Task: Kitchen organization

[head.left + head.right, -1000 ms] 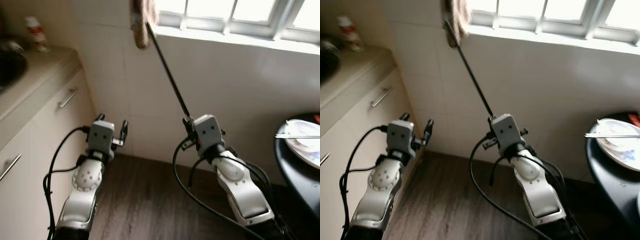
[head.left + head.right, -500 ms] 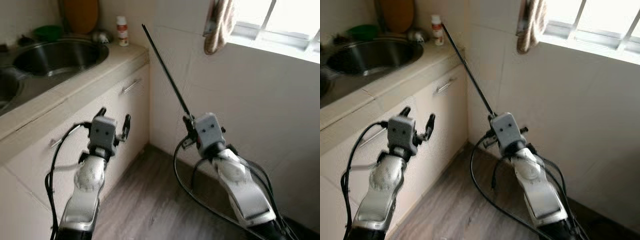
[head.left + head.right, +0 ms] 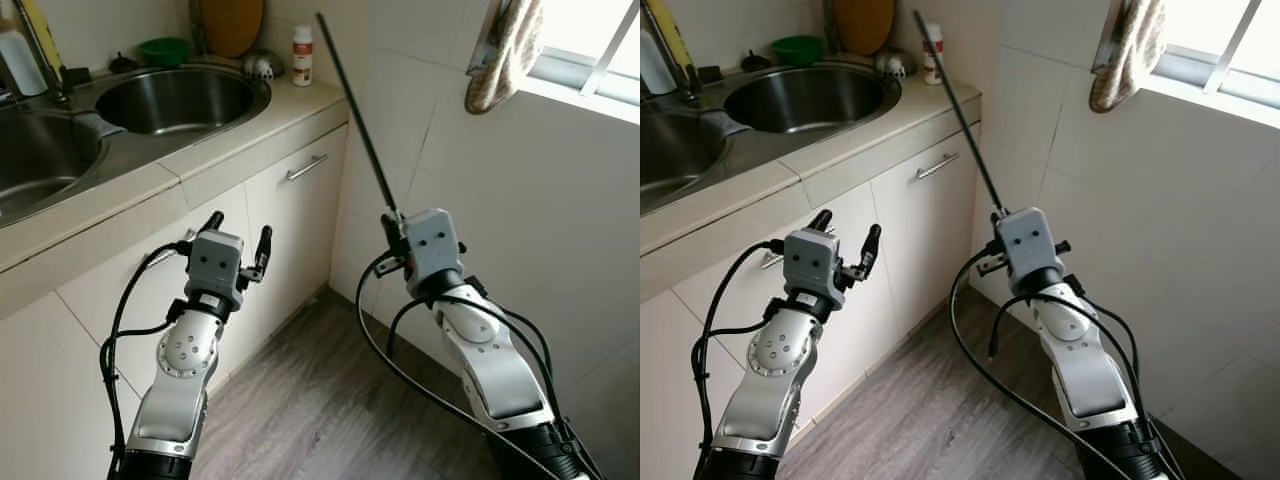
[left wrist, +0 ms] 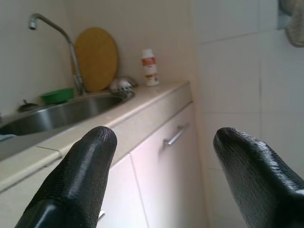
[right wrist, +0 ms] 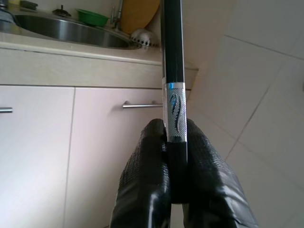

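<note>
Black rod (image 3: 358,120) x1, right gripper (image 5: 175,142) clamped | left gripper (image 3: 238,232) spread

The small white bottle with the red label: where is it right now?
The white bottle stands at the far corner of the counter, against the wall, beside the metal strainer and the round wooden board, beyond the sink.

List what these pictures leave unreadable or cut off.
- Black rod in the right gripper: its far tip runs past the top edge of the right wrist view.
- White bottle label: too small to read in the eye views.
- Faucet base: hidden behind the sink rim in the left wrist view.
- Hanging cloth: top cut off by the left eye view's edge.
- Left gripper: open, empty.
</note>
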